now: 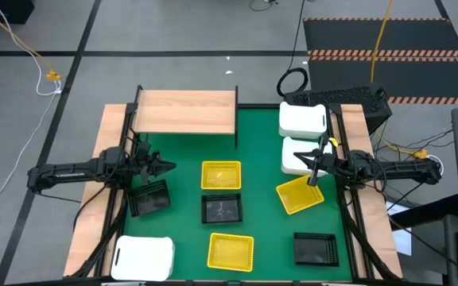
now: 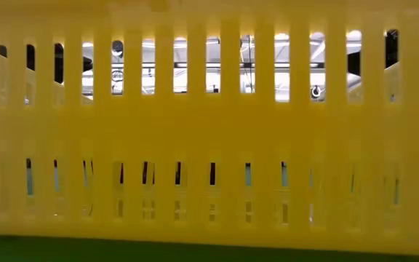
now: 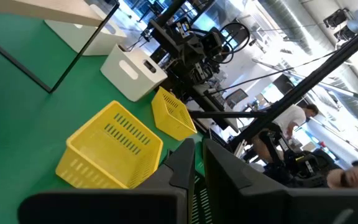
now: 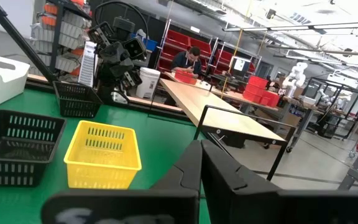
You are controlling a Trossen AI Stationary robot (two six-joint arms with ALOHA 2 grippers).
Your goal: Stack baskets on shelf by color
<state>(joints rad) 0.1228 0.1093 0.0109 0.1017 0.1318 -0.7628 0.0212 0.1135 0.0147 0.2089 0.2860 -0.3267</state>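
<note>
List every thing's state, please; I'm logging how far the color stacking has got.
Shelf, bare on top.
Askew yellow basket, flat on the mat, off the shelf.
Other yellow baskets, flat on the mat, unstacked.
Black baskets, unstacked on the mat.
White baskets, unstacked, off the shelf.
Right tool, shut above a white basket.
Left tool, hovering beside a black basket.

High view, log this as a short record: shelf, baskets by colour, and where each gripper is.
shelf: no basket on it
yellow baskets: two square to the green mat, one askew
black baskets: three on the mat
white baskets: two far right, one near left
right gripper: jaws shut, above a white basket
left gripper: by the leftmost black basket
</note>
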